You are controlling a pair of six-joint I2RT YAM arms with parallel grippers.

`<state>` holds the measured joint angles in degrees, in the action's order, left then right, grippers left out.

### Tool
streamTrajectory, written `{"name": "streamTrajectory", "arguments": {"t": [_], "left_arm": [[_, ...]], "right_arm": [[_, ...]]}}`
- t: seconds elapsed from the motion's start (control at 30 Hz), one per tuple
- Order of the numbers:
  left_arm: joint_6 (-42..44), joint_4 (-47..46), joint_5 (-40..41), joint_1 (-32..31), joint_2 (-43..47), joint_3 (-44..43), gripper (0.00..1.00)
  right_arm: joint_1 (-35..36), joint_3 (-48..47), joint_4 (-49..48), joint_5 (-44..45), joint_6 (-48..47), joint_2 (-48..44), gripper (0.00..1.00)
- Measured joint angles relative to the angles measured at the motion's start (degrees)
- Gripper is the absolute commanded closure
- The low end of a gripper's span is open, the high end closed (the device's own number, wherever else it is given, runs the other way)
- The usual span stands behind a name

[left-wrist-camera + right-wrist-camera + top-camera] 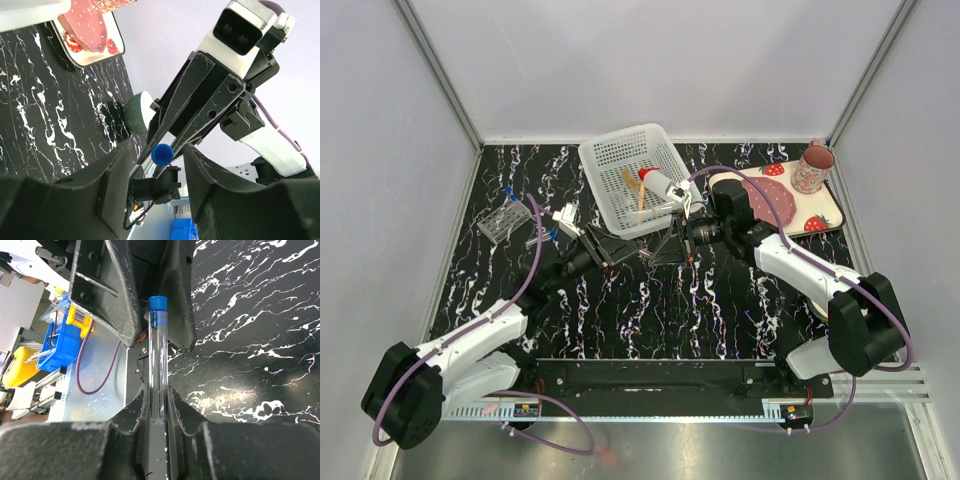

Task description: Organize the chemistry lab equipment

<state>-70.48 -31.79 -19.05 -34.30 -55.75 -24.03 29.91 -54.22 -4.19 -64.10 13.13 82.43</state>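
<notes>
Two arms, a matched pair. Left arm (470, 340), at 7 o'clock in the top view, and right arm (800, 265), at 4 o'clock: white moulded link shells, bulky rounded black joint housings (405, 395). One purple cable (535, 250) looped outside each arm. Shared black base plate (650, 375) at 6 o'clock. Left gripper (159, 155): thick matt black fingers (117, 175), grainy surface. Right gripper (157, 405): flat black tapering side plates (200, 95) with small round screw holes; white camera block (240, 27), two dark lenses.

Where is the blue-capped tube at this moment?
In the right wrist view the blue-capped tube is clamped in the right gripper, its cap between the open fingers of the left gripper, mid-table on the near side of the white basket.
</notes>
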Motion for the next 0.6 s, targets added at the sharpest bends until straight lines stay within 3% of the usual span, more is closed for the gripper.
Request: {"name": "streamTrajectory", "arguments": {"t": [0.3,0.47,0.6], "left_arm": [[0.68,0.59,-0.02,-0.22,-0.2,-1.57,0.58],[1.75,2.21,0.04,-0.31,-0.17,-2.29,0.67],[3.06,4.7,0.07,-0.33,-0.17,-3.15,0.69]], "right_arm": [[-0.04,0.48,-0.74,0.0,0.04,0.0,0.93],[-0.04,0.85,-0.76,-0.04,0.04,0.0,0.93],[-0.04,0.98,-0.83,-0.07,0.02,0.0,0.93]]}}
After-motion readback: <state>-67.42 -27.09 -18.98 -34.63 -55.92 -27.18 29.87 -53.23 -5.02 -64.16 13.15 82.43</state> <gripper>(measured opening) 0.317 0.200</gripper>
